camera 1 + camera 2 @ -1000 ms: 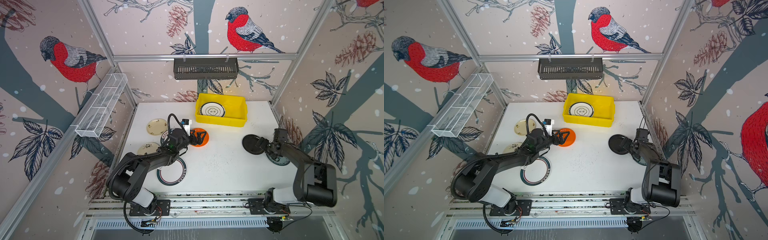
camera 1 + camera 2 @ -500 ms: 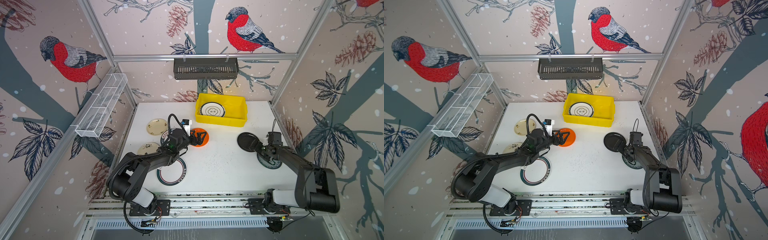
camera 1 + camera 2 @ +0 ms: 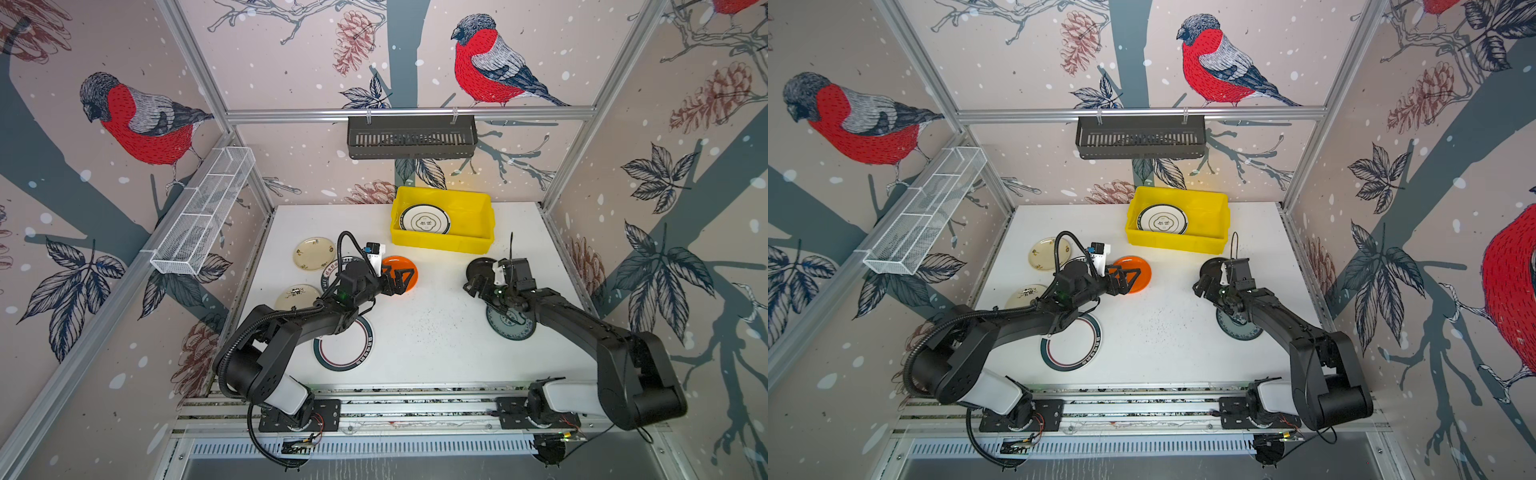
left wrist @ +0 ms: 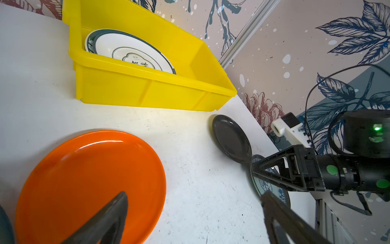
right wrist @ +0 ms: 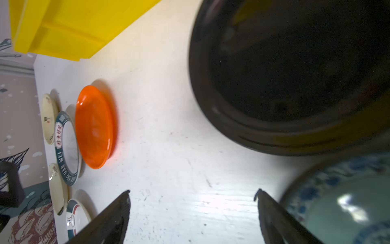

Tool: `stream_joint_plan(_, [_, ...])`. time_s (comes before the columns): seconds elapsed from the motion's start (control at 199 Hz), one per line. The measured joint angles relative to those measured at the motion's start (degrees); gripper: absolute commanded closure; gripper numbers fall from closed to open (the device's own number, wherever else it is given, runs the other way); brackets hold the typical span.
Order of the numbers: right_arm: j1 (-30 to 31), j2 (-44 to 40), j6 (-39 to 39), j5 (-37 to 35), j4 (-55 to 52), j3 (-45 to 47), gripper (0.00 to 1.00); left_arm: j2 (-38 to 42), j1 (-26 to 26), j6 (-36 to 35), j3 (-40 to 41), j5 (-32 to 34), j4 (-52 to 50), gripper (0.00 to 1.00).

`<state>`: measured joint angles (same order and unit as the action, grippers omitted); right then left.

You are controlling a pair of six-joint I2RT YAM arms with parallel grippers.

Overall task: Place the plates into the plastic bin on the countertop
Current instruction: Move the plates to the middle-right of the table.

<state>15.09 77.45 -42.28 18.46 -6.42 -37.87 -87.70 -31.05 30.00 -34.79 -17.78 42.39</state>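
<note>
We see the left gripper (image 4: 194, 195), jaws apart, over the orange plate (image 3: 406, 266), and the right gripper (image 5: 193, 191), jaws apart, beside the black plate (image 3: 478, 265). One lettered plate (image 3: 424, 219) lies in the yellow bin (image 3: 440, 244) at the back of the bench (image 3: 436, 332).

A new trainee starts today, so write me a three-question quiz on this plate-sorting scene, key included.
1. True or false: the bright yellow rectangular plastic bin is empty.
2. Which lies closest to the left gripper? A) round plain orange plate B) round black plate C) round teal-patterned plate
3. Fill in: on the right gripper, the jaws stand ____.
Key: 1 false, it holds a round white dark-rimmed plate. 2 A. 3 open, holding nothing.
</note>
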Motion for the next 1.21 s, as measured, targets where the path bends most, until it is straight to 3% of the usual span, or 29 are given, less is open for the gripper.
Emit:
stream_joint_plan(0.161, [3.4, 3.4, -3.0, 2.5, 3.3, -2.0, 0.06, -2.7, -0.3, 0.0, 0.2, -0.3, 0.9, 0.02])
stream_joint_plan(0.277, [4.6, 3.0, -2.9, 0.2, 1.7, -5.4, 0.06, -5.2, -0.4, 1.3, 0.2, -1.8, 1.0, 0.02])
stream_joint_plan(0.528, [1.5, -8.2, -1.1, -12.7, -9.6, -3.5, 0.03, -7.6, -2.8, 2.9, -0.4, -4.3, 2.3, 0.03])
stream_joint_plan(0.71, [-0.8, -15.8, -1.1, -17.1, -15.6, 2.5, 0.03, -7.8, -3.1, 3.6, -0.5, -5.4, 3.2, 0.03])
stream_joint_plan(0.906, [-0.1, -18.7, -3.2, -15.6, -15.0, 8.2, 0.03, -8.3, -3.2, 4.2, -0.7, -6.5, 4.9, 0.03])
stream_joint_plan(1.208, [2.3, -15.2, -5.6, -12.0, -8.1, 13.2, 0.03, -8.7, -4.7, 4.5, -1.4, -6.6, 4.5, 0.03])
